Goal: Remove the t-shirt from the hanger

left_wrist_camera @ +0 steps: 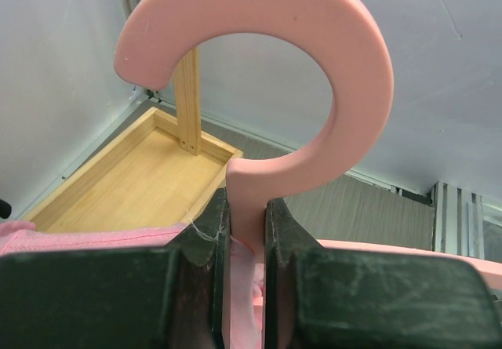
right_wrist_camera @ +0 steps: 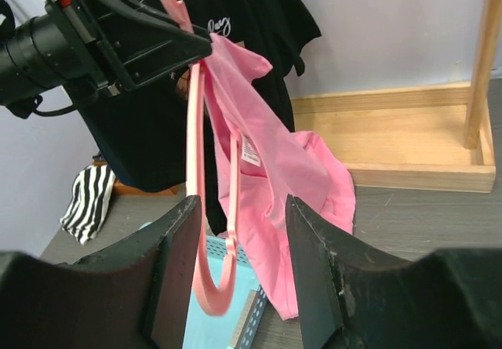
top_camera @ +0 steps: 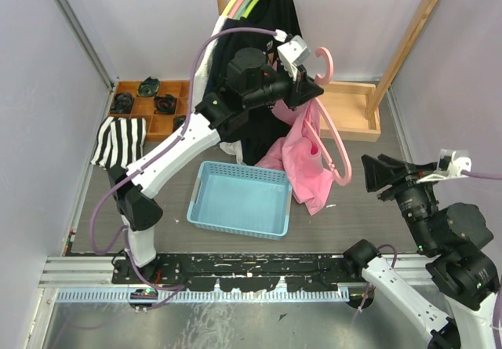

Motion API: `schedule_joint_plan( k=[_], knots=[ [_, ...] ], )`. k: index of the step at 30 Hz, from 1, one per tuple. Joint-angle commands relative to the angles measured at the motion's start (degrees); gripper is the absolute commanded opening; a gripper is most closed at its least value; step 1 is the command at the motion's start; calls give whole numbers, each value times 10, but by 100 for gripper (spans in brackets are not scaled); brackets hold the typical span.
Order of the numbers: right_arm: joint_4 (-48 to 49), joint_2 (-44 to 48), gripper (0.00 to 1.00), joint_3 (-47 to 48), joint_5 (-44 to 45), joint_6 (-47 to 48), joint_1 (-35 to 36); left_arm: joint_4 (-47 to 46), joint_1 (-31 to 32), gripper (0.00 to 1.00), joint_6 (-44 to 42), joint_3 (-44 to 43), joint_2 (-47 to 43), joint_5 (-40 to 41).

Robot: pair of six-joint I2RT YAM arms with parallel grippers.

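Note:
A pink hanger point(top_camera: 336, 141) hangs tilted in the air above the table, with a pink t-shirt point(top_camera: 302, 165) draped from it. The shirt's lower part reaches the table beside the basket. My left gripper point(top_camera: 307, 90) is shut on the hanger's neck just below the hook point(left_wrist_camera: 345, 74), with some pink cloth point(left_wrist_camera: 118, 235) between the fingers. My right gripper point(top_camera: 369, 172) is open and empty, to the right of the shirt and apart from it. In the right wrist view the hanger point(right_wrist_camera: 194, 208) and the shirt point(right_wrist_camera: 274, 169) hang ahead of the open fingers point(right_wrist_camera: 241, 208).
A light blue basket point(top_camera: 239, 200) sits on the table below the left arm. A black shirt point(top_camera: 263, 19) hangs on the wooden rack point(top_camera: 349, 110) behind. A striped cloth point(top_camera: 118, 141) and a wooden tray point(top_camera: 149, 98) of dark items lie at the left.

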State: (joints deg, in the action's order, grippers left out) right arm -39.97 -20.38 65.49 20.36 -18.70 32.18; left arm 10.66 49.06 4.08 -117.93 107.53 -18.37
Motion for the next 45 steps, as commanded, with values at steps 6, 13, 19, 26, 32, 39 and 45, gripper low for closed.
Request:
schedule_joint_plan(
  k=[6,13,19,26,32,39,45],
  knots=[
    [64,-59,54,8,-62,33,-5,9,24,0,-28,-57,42,13],
    [70,-84,54,-8,-62,40,-5,21,32,0,-32,-77,58,15],
    [72,-98,54,-23,-45,47,-5,27,36,0,-38,-79,57,14],
    [75,-108,53,-33,-34,54,-5,32,41,0,-42,-73,52,12],
    [78,-113,47,-40,-27,56,-5,29,46,0,-43,-64,44,11],
    [79,-115,35,-41,-24,58,-5,28,49,0,-43,-59,38,10],
    [80,-115,30,-42,-23,58,-4,28,52,0,-42,-53,34,7]
  ],
)
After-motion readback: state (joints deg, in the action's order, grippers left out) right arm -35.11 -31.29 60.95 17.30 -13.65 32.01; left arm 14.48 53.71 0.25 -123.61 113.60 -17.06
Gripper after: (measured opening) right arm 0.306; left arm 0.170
